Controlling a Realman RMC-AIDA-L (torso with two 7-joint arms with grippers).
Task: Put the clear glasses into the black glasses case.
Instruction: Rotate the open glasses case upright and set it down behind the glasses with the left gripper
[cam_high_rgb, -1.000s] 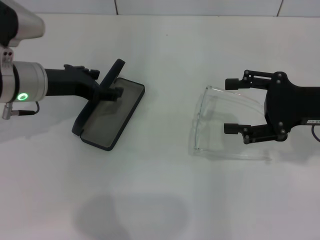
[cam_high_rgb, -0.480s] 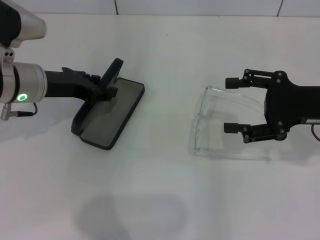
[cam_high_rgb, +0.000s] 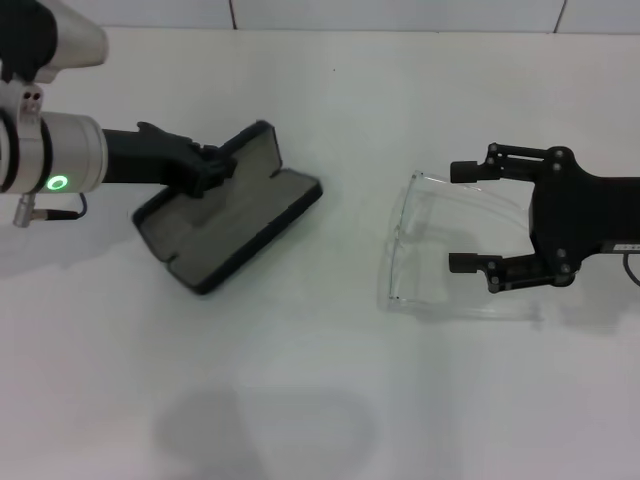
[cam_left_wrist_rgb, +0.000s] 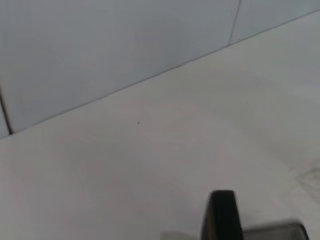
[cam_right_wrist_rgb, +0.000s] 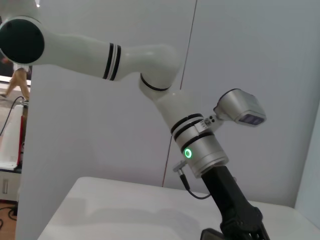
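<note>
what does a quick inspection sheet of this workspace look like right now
surface: white table, bare apart from the job's things
black glasses case: open, grey lining up, lying on the robot's left side
clear glasses: on the table on the right side, apart from the case
clutter: nothing seen
left gripper: at the case's lid edge
right gripper: open, fingers straddling the glasses' arms
cables: thin grey cable at the left wrist, another at the right arm
surroundings: pale panelled wall

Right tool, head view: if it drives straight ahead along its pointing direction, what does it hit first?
The right tool points toward the robot's left, open, straddling the clear glasses. It would likely meet their front first; the black glasses case lies well beyond. Height is unclear.
</note>
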